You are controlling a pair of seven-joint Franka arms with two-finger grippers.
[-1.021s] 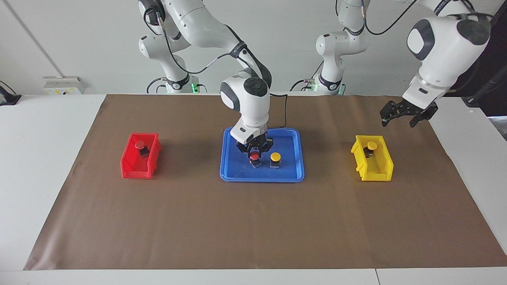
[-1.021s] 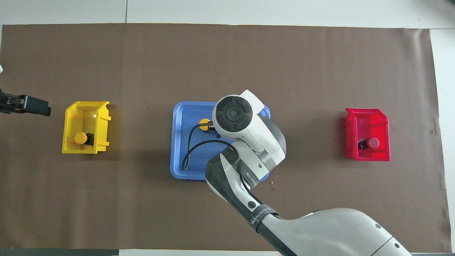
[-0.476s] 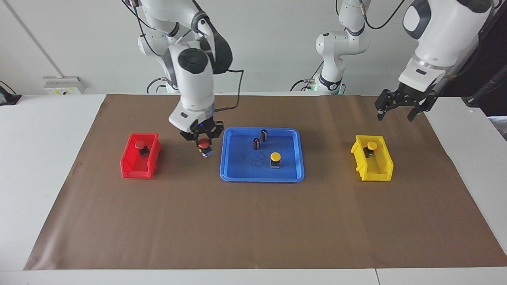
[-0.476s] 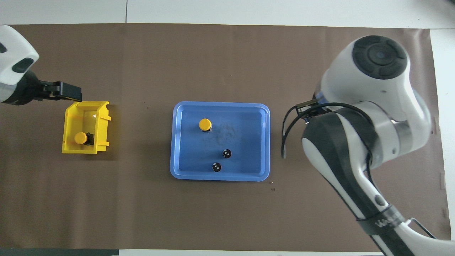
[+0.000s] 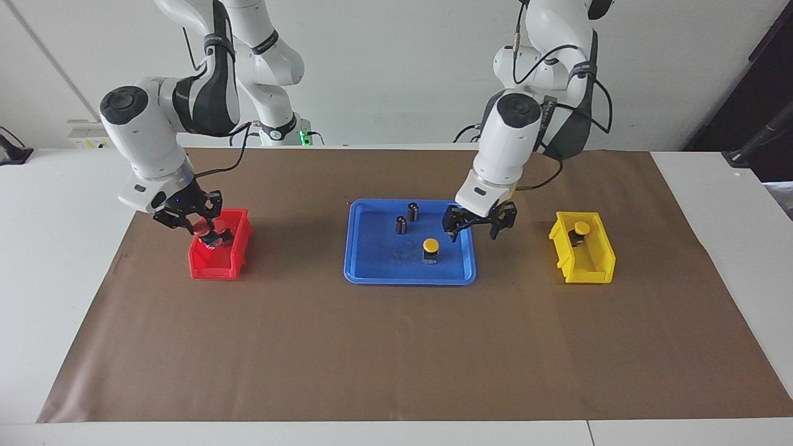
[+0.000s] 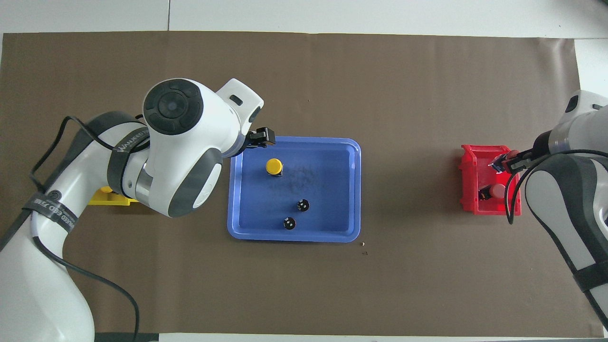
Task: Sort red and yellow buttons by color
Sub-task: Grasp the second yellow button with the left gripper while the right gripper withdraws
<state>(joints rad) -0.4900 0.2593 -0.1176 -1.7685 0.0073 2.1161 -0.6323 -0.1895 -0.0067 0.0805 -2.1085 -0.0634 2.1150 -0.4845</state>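
Observation:
My right gripper (image 5: 199, 225) is shut on a red button (image 5: 203, 230) and holds it over the red bin (image 5: 214, 267); in the overhead view the held button (image 6: 507, 156) is over the bin's (image 6: 468, 192) part farther from the robots. A second red button (image 6: 497, 191) lies in that bin. My left gripper (image 5: 476, 227) is open and empty over the blue tray's (image 5: 372, 272) edge at the left arm's end, beside a yellow button (image 5: 430, 246) standing on the tray (image 6: 332, 230). A second yellow button (image 5: 581, 228) sits in the yellow bin (image 5: 585, 269).
Two dark capless cylinders (image 5: 401, 224) (image 5: 412, 212) stand on the tray, nearer to the robots than the yellow button (image 6: 274, 166). In the overhead view the left arm covers most of the yellow bin (image 6: 107, 198). A brown mat (image 5: 396, 353) covers the table.
My right gripper lifted the red button off the tray and carried it to above the red bin. My left gripper moved from beside the yellow bin to the tray's edge.

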